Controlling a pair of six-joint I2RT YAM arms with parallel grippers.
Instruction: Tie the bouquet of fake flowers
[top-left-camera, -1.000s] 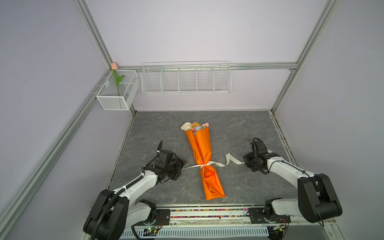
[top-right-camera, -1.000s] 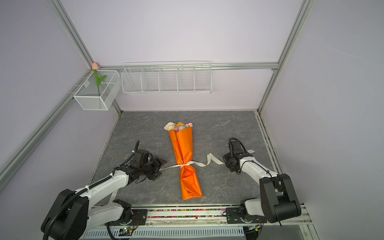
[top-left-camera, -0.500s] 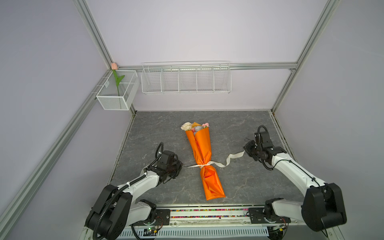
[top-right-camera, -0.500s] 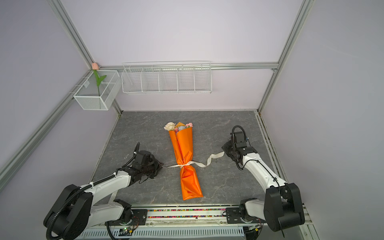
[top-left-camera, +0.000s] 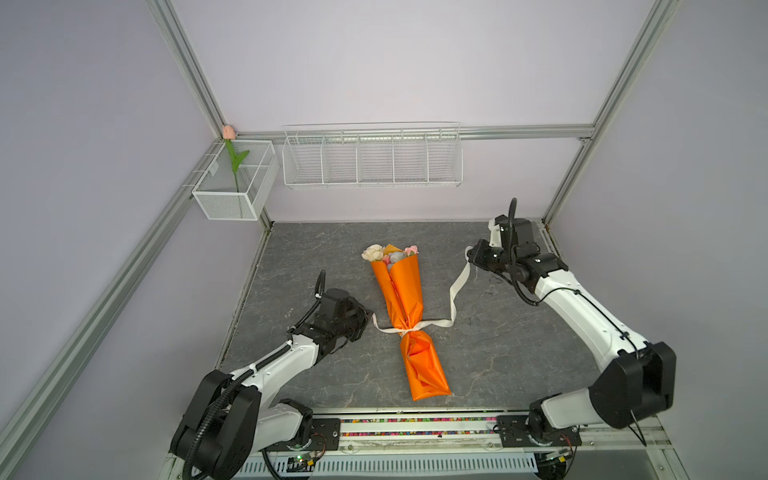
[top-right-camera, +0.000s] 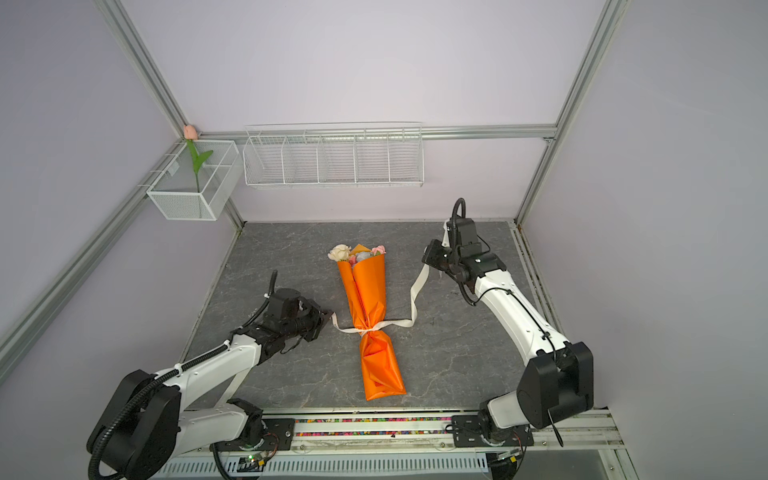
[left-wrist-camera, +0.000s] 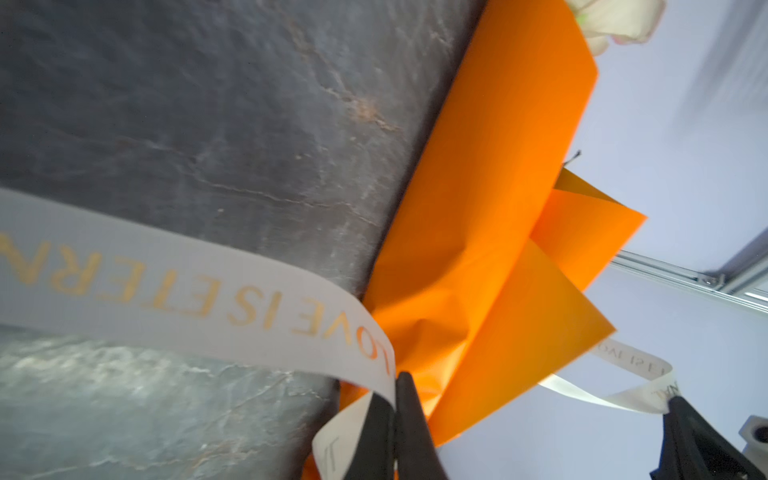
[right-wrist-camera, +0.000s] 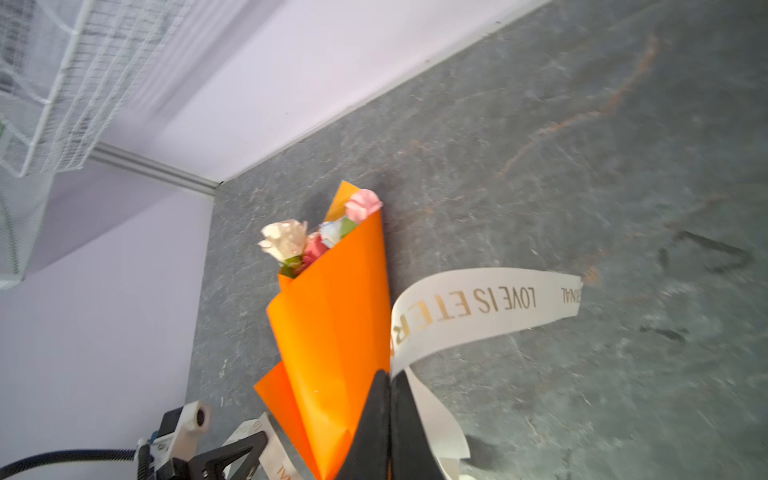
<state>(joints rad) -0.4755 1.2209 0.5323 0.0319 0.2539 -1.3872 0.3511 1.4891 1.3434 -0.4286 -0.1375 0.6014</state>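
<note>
The bouquet of fake flowers (top-left-camera: 401, 299) (top-right-camera: 368, 295) lies wrapped in orange paper mid-table, blooms toward the back wall. A white ribbon (top-left-camera: 453, 299) with gold lettering is cinched round its waist. My left gripper (top-left-camera: 368, 318) (top-right-camera: 330, 320) sits low just left of the bouquet, shut on the ribbon's left end (left-wrist-camera: 208, 299); in the left wrist view the left gripper (left-wrist-camera: 395, 382) pinches the strip. My right gripper (top-left-camera: 469, 254) (top-right-camera: 424, 255) (right-wrist-camera: 390, 376) is raised at the back right, shut on the ribbon's right end (right-wrist-camera: 478, 303), beside the bouquet (right-wrist-camera: 332, 324).
A white wire basket (top-left-camera: 372, 160) hangs on the back wall. A white mesh box (top-left-camera: 235, 199) in the back left corner holds a single pink tulip (top-left-camera: 227, 132). Frame posts stand at the table's corners, and a rail (top-left-camera: 415, 428) runs along the front edge.
My left gripper has shut on the ribbon's left end. My right gripper has risen and moved toward the back wall, drawing the ribbon's right end up off the table.
</note>
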